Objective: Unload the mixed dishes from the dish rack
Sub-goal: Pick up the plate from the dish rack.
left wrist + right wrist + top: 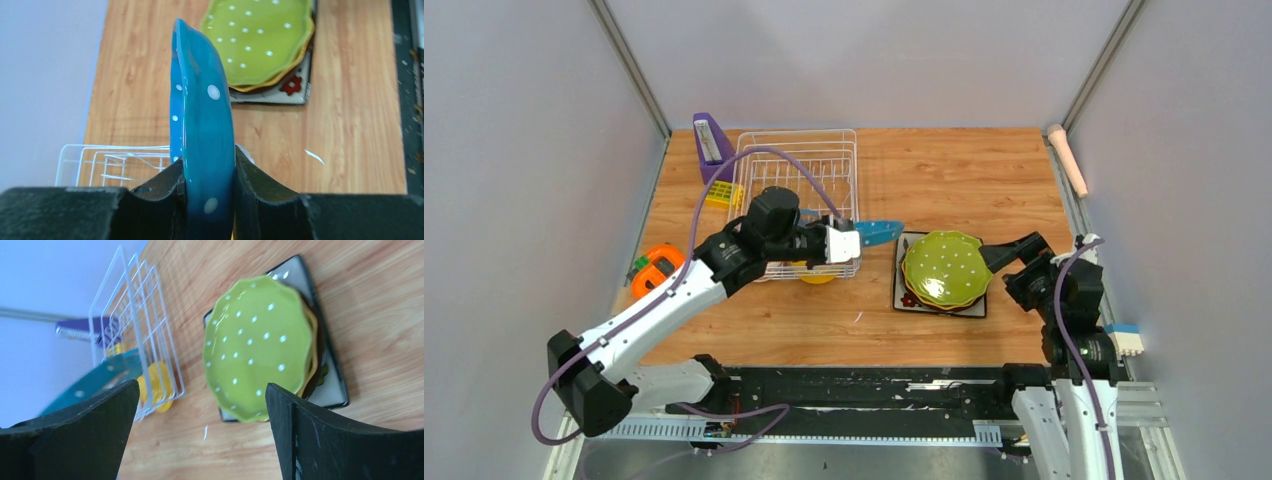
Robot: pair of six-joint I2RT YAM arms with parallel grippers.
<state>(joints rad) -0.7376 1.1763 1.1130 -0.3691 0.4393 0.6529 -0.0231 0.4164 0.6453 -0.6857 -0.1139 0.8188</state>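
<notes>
I count five plates, and only one is in my grip. My left fingers (845,244) are closed tight on the rim of the blue-dotted plate (205,115), one finger on each face. It hangs on edge just past the right near corner of the dish rack (796,132), between the rack and the stack.

The other four plates make a single stack on the surface, right of the rack. The green-dotted plate (944,268) is on top, with a yellow plate (282,79) showing as a rim under it. Below that is a dark reddish rim I can't read well, and the dark square plate (332,387) is at the bottom.

There is one rack. The dishes I can make out at it are the yellow bowl (816,276), at its near edge, and a blue one partly hidden behind my left gripper.

My right fingers (1006,258) are spread fully wide and hold nothing, just beside the stack on its right.

Left of the rack I count three other things, one of each: a purple holder (709,140), a yellow grid block (721,193) and an orange tape measure (656,270).
</notes>
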